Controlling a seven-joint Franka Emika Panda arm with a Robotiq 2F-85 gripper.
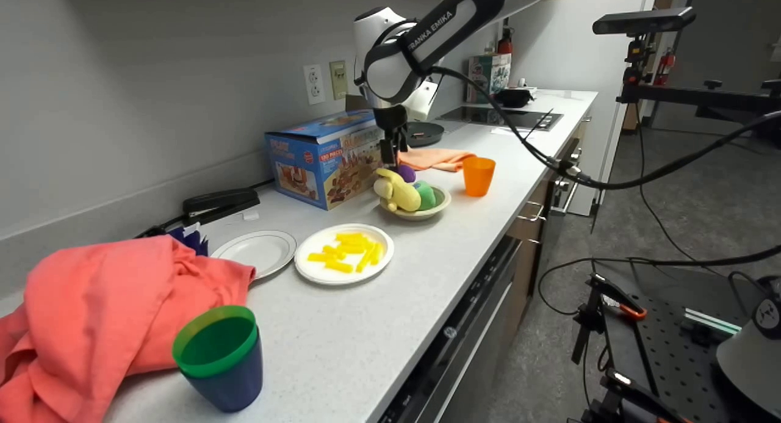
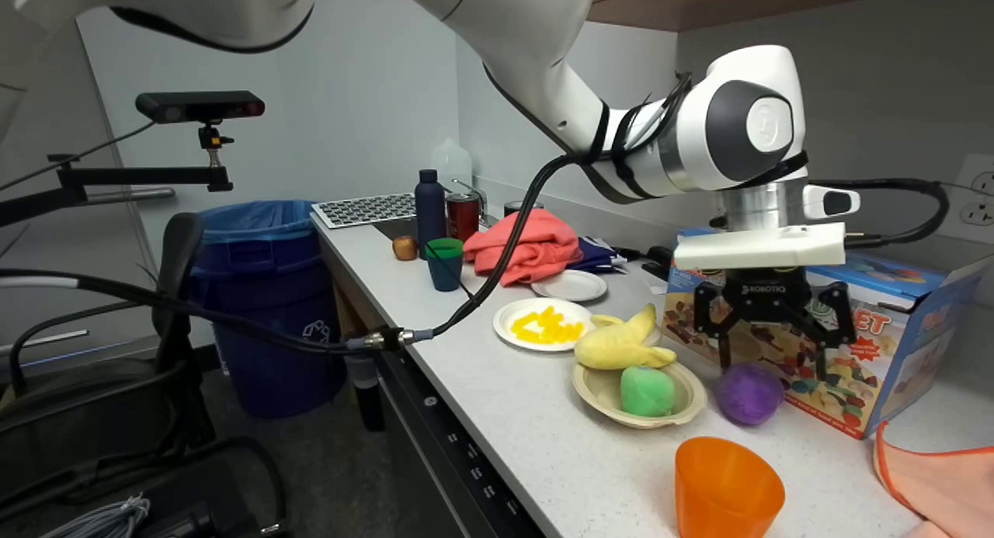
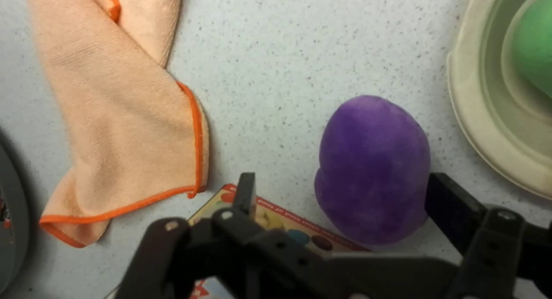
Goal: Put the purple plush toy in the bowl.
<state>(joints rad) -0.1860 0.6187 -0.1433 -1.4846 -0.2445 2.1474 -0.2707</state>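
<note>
Though toy point(image 3: 374, 169) flanks bowl point(image 3: 491, 96), counter point(image 3: 445, 135) intervenes.

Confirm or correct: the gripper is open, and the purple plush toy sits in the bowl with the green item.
No: the purple plush toy lies on the counter beside the bowl, not in it, as the wrist view shows. The gripper is open, and the green item is in the bowl.

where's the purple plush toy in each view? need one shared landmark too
In an exterior view: purple plush toy just above and right of centre, partly hidden behind a yellow toy.
In an exterior view: purple plush toy lower right, above the orange cup.
Wrist view: purple plush toy right of centre.
Shared landmark: bowl holding a green toy; the wrist view's right edge cuts off both.
</note>
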